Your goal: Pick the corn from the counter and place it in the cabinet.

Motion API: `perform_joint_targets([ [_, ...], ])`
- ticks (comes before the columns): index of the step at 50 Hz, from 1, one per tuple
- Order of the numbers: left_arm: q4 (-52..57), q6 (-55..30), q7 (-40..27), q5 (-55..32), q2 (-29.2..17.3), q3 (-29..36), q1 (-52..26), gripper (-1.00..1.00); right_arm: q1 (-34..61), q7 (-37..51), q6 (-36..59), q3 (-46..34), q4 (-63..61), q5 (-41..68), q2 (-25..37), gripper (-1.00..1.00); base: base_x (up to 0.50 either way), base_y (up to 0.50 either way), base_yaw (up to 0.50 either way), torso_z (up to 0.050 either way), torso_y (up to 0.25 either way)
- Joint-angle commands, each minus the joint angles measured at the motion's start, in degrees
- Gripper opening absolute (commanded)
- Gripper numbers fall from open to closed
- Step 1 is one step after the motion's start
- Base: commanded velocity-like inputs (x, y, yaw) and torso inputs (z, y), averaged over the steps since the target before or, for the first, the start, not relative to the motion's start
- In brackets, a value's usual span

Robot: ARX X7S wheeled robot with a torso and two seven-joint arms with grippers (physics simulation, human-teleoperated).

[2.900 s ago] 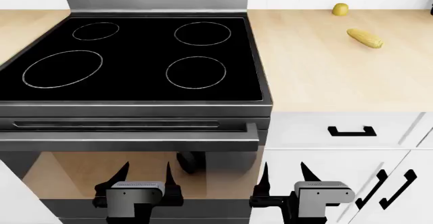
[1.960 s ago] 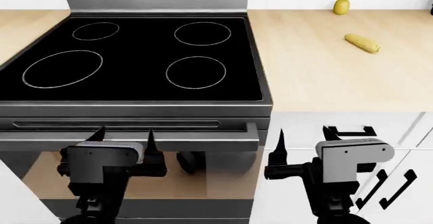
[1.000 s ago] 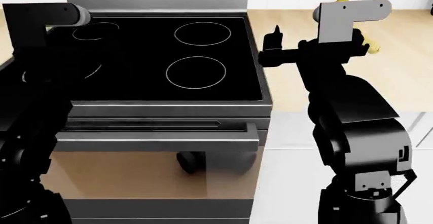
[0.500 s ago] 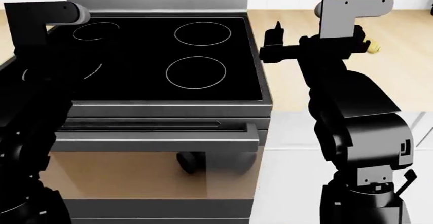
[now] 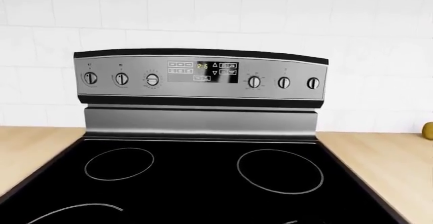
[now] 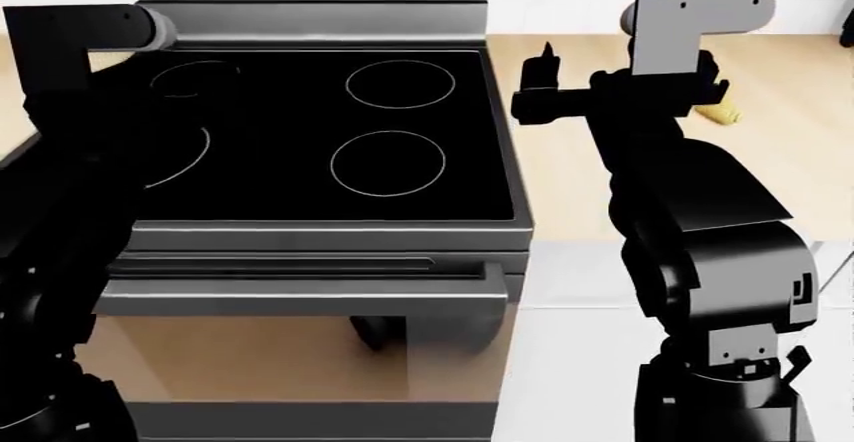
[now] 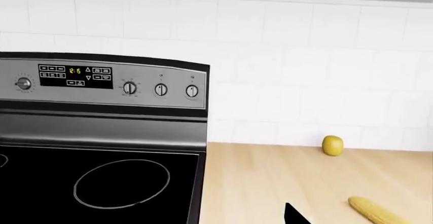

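The corn (image 7: 379, 212), a bumpy yellow cob, lies on the beige counter (image 7: 271, 183) to the right of the stove. In the head view only its end (image 6: 722, 114) shows behind my right arm. My right gripper (image 6: 585, 67) hangs above the counter's left part, short of the corn and holding nothing. One dark fingertip (image 7: 293, 215) shows well off centre in the right wrist view, so the jaws stand apart. My left arm (image 6: 80, 82) is raised over the stove's left side, with its fingers lost against the black glass.
A black glass stovetop (image 6: 334, 132) with ring marks fills the middle, with its control panel (image 5: 203, 77) against the white tiled wall. A round yellow-green fruit (image 7: 331, 145) sits at the counter's back. White cabinet fronts (image 6: 567, 362) lie under the counter.
Both arms rose from in front of the oven and the white cabinets to stovetop height. In the last half second the head view tilted slightly, and the arms hardly moved.
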Motion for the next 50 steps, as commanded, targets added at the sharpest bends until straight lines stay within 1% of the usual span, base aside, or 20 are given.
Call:
perform_joint_targets([
  [1,0.28,-0.27,-0.32,-0.41,0.14,-0.13,0.06,1.00,-0.08,0.22,-0.42,-0.37,0.56,0.47,0.32,1.00,0.00,0.00,0.00,0.050,0.000],
  [17,0.36,-0.25,-0.82,-0.71,0.09,-0.30,0.02,1.00,-0.25,0.51,-0.40,-0.61,0.35,1.39,0.61,1.00,0.00,0.00,0.00,0.050,0.000],
  [20,-0.07,0.11,-1.01,-0.58,0.12,-0.31,-0.14,1.00,-0.22,0.45,0.11,-0.75,0.30,1.68,0.68,1.00,0.00,-0.07,0.00,0.000,0.000],
  [50,-0.40,-0.67,-1.30,-1.82,0.24,-0.55,0.03,1.00,-0.30,1.03,1.42,-1.10,-0.36,3.44,1.26,1.00,0.00,-0.50,0.00,0.000,0.000],
])
